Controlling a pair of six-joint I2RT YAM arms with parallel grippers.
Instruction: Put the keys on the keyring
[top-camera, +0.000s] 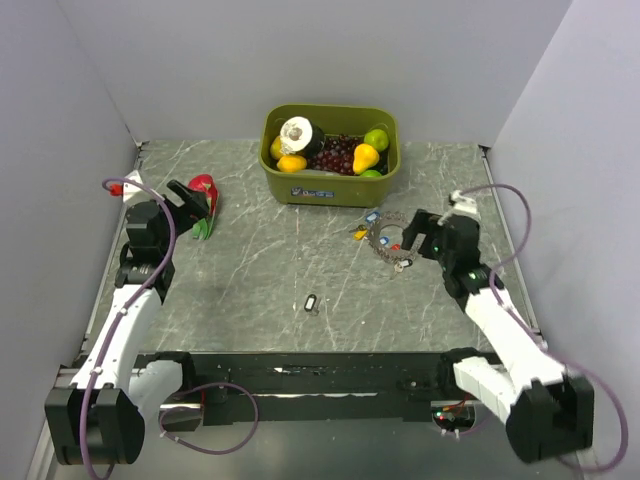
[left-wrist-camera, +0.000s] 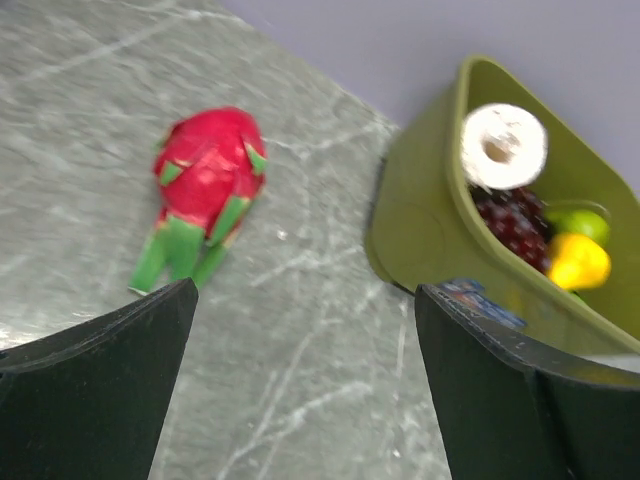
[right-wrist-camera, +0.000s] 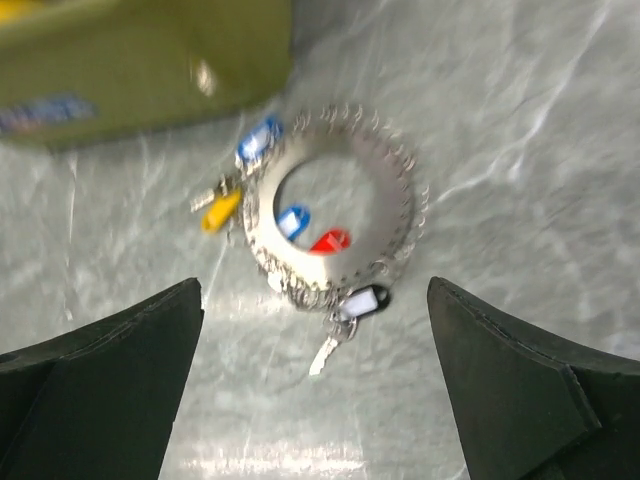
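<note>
The grey keyring (right-wrist-camera: 335, 225) with its coiled rim lies flat on the table right of centre, also in the top view (top-camera: 386, 240). Blue (right-wrist-camera: 293, 220) and red (right-wrist-camera: 330, 241) key tags lie inside it. Another blue tag (right-wrist-camera: 259, 139) and a yellow tag (right-wrist-camera: 220, 211) lie at its left rim. A black-tagged key (right-wrist-camera: 358, 304) lies at its near rim. Another black-tagged key (top-camera: 310, 302) lies alone mid-table. My right gripper (right-wrist-camera: 315, 385) is open at the ring's right side. My left gripper (left-wrist-camera: 305, 385) is open and empty at far left.
A green tub (top-camera: 330, 152) with fruit and a tape roll stands at the back centre. A red dragon fruit toy (left-wrist-camera: 208, 182) lies at the back left, just ahead of my left gripper. Grey walls close in both sides.
</note>
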